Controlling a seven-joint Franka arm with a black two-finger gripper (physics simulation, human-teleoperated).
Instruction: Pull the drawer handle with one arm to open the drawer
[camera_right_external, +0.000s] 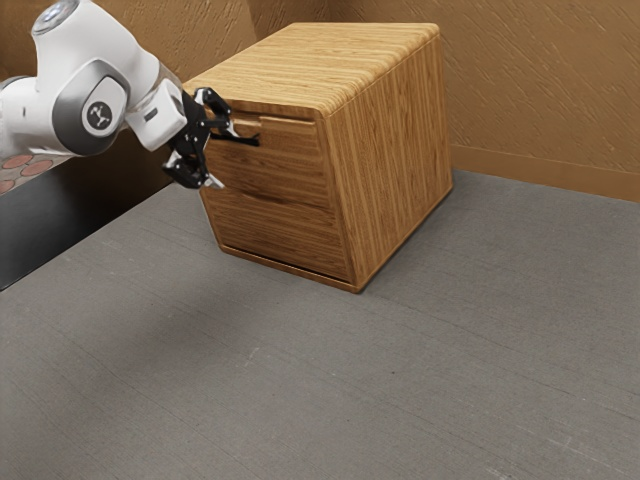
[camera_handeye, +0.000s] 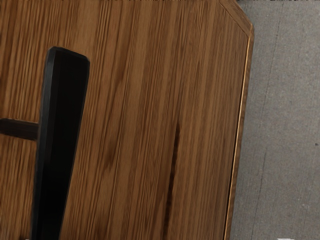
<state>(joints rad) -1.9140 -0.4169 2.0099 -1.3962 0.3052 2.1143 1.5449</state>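
Where the arm enters at the upper left of the exterior frame, the gripper (camera_right_external: 216, 150) stands against the front of the wooden cabinet (camera_right_external: 390, 150), its two black fingers spread one above the other. The handle (camera_right_external: 246, 141), a dark bar, sits on the top drawer (camera_right_external: 285, 150), left of centre in the upper half of that frame. Its near end lies between the spread fingers, and no pinch on it is evident. The cabinet rests on a grey surface (camera_right_external: 400, 380).

Wrist view: the handle (camera_handeye: 59, 150) is seen close. It is a flat black bar standing off the drawer front (camera_handeye: 135, 100) on a short post (camera_handeye: 17, 129), with clearance behind the bar.

Handling assessment: the bar appears rigid and smooth. It should not deform, but its smooth faces may let the fingers slide if the pull runs off-axis.

Recommended hold: across the bar near its post, with the fingers closing on it from two opposite sides.

The drawer looks like solid wood, probably of moderate weight, and should run straight out, so the pull should be square to the front. The cabinet is unsecured as far as can be seen and might drag if the drawer binds. The drawer looks to be still shut.
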